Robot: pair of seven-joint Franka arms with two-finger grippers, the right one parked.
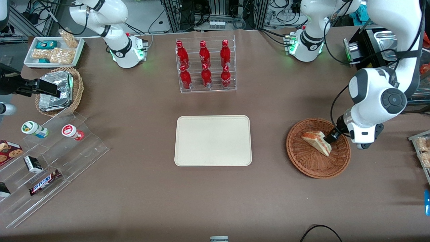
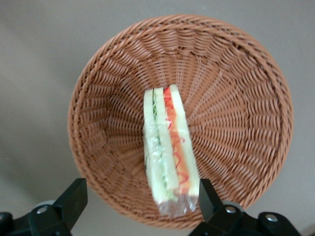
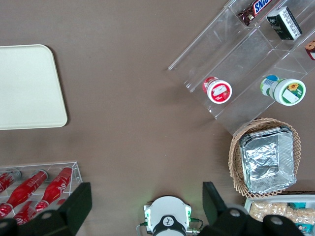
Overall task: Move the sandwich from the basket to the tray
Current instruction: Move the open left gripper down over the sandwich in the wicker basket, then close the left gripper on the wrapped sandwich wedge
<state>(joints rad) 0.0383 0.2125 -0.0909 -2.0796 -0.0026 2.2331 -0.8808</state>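
Reaching: the left arm bends down over the basket (image 1: 310, 159) at the working arm's end of the bench (image 1: 134, 141)
Hand: the hand (image 1: 331, 138) hovers above the basket and the sandwich, fingers (image 2: 74, 196) spread wide apart
Grip: in the wrist view one finger shows just beside the sandwich's end, the other well clear of it; nothing is clamped
Sandwich: the sandwich (image 1: 316, 142) lies in the basket, a wedge wrapped in clear film; the wrist view shows white bread with green, red and orange layers edge-on (image 2: 167, 152)
Basket: round, shallow, reddish-brown wicker (image 2: 236, 108), resting on the bench, beside the tray and apart from it
Tray: the cream tray (image 1: 213, 140) lies flat near the middle of the bench, with nothing on it
Bottles: six red bottles (image 1: 202, 64) stand in a clear rack, farther from the front camera than the tray
Parked arm's end: a smaller tan basket holding foil packets (image 1: 56, 90), a white dish of snacks (image 1: 53, 51), and a clear stepped stand (image 1: 50, 164) with cups and a chocolate bar
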